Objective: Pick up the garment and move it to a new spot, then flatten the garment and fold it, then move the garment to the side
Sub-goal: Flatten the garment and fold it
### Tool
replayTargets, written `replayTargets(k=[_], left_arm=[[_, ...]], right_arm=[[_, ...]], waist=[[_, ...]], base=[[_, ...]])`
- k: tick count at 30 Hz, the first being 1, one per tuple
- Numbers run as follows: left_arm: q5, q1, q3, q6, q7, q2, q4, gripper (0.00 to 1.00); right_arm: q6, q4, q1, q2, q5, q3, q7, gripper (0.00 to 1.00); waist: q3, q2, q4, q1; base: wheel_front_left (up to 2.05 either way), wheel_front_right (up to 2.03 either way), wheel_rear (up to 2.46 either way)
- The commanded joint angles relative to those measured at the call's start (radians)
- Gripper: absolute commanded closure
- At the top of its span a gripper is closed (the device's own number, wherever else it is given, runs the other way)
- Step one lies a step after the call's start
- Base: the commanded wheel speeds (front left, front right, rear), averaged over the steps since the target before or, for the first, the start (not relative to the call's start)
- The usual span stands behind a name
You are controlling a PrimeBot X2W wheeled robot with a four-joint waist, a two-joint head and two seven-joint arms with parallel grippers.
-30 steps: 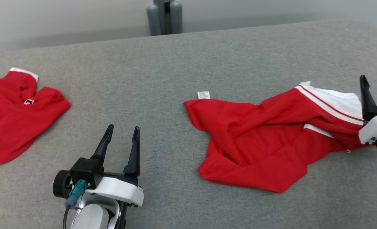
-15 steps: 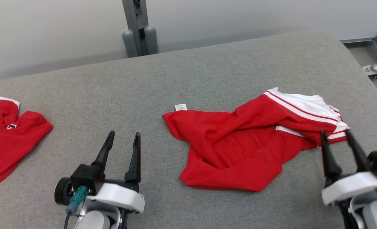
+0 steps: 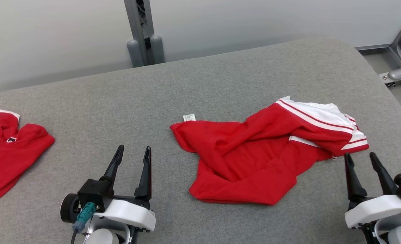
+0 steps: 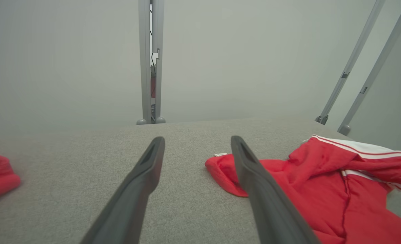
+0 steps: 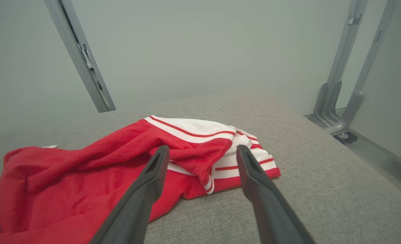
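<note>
Two garments lay on the grey table (image 3: 220, 78), the striped red garment (image 3: 265, 159) crumpled just beyond the spread, empty right gripper (image 3: 359, 155), a second red garment (image 3: 7, 152) far left of the spread, empty left gripper (image 3: 134, 148).

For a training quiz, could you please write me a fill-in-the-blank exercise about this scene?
1. The garment before the right gripper is red with ____ stripes.
2. The left gripper and the right gripper are both ____, holding nothing.
3. The other garment, also red, lies at the ____ edge of the table.
Missing words: white; open; left.
</note>
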Motion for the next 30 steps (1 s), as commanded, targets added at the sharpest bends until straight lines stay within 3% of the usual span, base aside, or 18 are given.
replayTargets(k=[1,11,20,21,22,30], left_arm=[[-0.005,-0.002,0.0,-0.001,-0.003,0.004,0.0,0.0],[0.021,-0.024,0.001,-0.012,-0.003,0.004,0.01,0.0],[0.039,-0.036,0.004,-0.022,-0.003,0.004,0.017,0.0],[0.04,-0.038,0.003,-0.023,-0.003,0.004,0.017,0.0],[0.038,-0.041,0.002,-0.023,-0.003,0.004,0.017,0.0],[0.02,-0.049,-0.02,-0.015,-0.003,0.004,0.018,0.0]], right_arm=[[0.0,0.015,-0.013,0.003,0.012,-0.017,-0.001,0.0],[0.0,0.16,-0.109,-0.006,0.111,-0.09,-0.001,0.0],[0.0,0.273,-0.198,-0.045,0.145,-0.075,-0.001,0.02],[0.0,0.285,-0.207,-0.048,0.156,-0.073,-0.001,0.8],[0.0,0.295,-0.22,-0.058,0.161,-0.073,-0.001,1.0],[0.0,0.301,-0.329,-0.146,0.174,-0.015,-0.001,1.0]], waist=[[0.006,-0.0001,0.008,0.0],[0.052,-0.0001,0.064,0.0],[0.087,-0.0001,0.114,0.0],[0.089,-0.0001,0.12,0.0],[0.091,-0.0001,0.127,0.0],[0.104,-0.0001,0.175,0.0]], base=[[0.0,0.0,0.0],[0.0,0.0,0.0],[0.0,0.0,0.0],[0.0,0.0,0.0],[0.0,0.0,0.0],[0.0,0.0,0.0]])
